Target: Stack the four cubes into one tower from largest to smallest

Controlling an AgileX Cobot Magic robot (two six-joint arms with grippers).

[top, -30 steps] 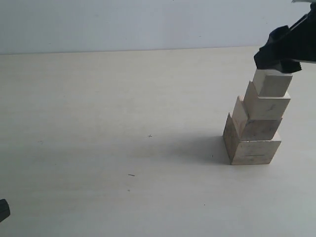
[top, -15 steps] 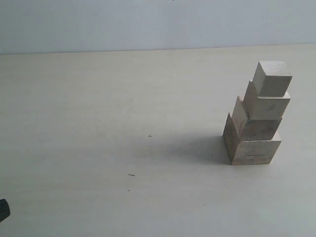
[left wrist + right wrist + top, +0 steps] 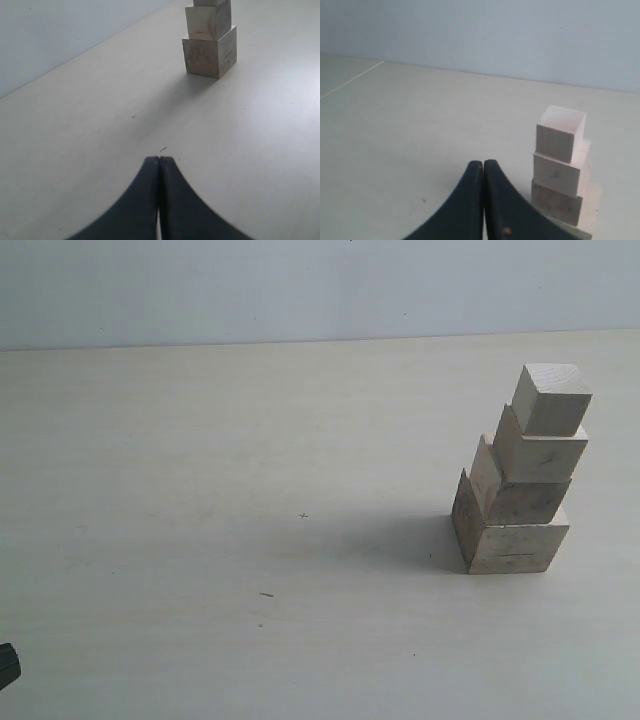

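Gone from above the tower of four pale unpainted wooden cubes (image 3: 518, 480) is the black right gripper (image 3: 483, 164), which a second ago sat at the smallest cube (image 3: 550, 400); its jaws are now pressed together on nothing, so the stack looks finished. It stands free, largest cube (image 3: 512, 535) at the base, each tier slightly offset, on the right of the pale tabletop (image 3: 250, 540). Broad bare surface opens leftward, where the black left gripper (image 3: 159, 160), jaws likewise together and empty, waits well apart.
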